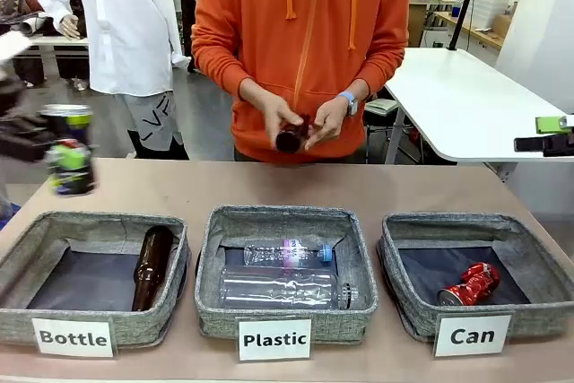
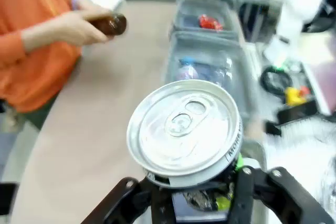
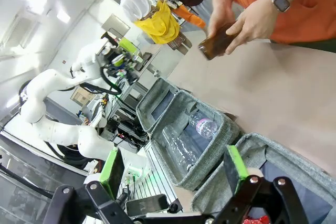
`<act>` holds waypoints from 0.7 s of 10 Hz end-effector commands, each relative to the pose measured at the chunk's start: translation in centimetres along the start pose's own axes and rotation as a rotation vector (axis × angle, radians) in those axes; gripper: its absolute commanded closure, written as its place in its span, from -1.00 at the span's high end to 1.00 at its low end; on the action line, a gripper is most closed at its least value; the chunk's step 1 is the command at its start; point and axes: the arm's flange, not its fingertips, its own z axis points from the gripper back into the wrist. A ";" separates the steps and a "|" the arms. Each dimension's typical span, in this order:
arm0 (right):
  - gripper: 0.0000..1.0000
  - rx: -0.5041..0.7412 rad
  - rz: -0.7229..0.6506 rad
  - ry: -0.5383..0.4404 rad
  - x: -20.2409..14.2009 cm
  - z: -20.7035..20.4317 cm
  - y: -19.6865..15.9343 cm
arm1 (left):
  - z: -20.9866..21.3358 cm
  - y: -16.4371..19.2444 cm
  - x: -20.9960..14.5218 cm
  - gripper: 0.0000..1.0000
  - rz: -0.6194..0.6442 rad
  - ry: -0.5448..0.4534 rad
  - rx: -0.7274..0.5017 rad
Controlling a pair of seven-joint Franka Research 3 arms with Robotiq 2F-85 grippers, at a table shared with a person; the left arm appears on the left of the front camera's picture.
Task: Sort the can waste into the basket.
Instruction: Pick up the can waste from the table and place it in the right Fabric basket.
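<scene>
My left gripper [image 1: 40,143] hangs above the table's far left, shut on a black-and-silver patterned can [image 1: 70,157]. In the left wrist view that can [image 2: 184,129] shows its silver top just above the gripper [image 2: 191,195]. A dented red can [image 1: 469,284] lies in the grey basket labelled "Can" [image 1: 538,314] at the front right; it also shows far off as the red can [image 2: 210,22]. My right gripper [image 1: 549,134] waits open at the right edge, beyond that basket. In the right wrist view the gripper [image 3: 173,182] has nothing between its green pads [image 3: 234,167].
A person in an orange hoodie stands at the far side, holding a brown bottle [image 1: 291,137] in both hands. The "Bottle" basket [image 1: 18,325] holds a brown bottle. Two clear plastic bottles lie in the "Plastic" basket [image 1: 215,320]. A white table [image 1: 466,105] stands behind.
</scene>
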 end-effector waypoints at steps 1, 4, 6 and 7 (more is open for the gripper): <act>1.00 0.006 0.019 0.002 -0.2 0.1 0.1 | 1.8 -3.7 -1.4 -1.00 -0.035 0.045 0.013; 1.00 0.006 0.019 0.002 -0.2 0.1 0.1 | 3.5 -4.9 -1.9 -1.00 -0.020 0.071 0.013; 1.00 0.006 0.019 0.002 -0.2 0.1 0.1 | 9.5 -6.2 -2.7 -0.12 -0.043 0.066 -0.013; 1.00 0.006 0.019 0.002 -0.2 0.1 0.1 | 15.8 -5.9 -3.8 -0.12 -0.050 0.097 -0.081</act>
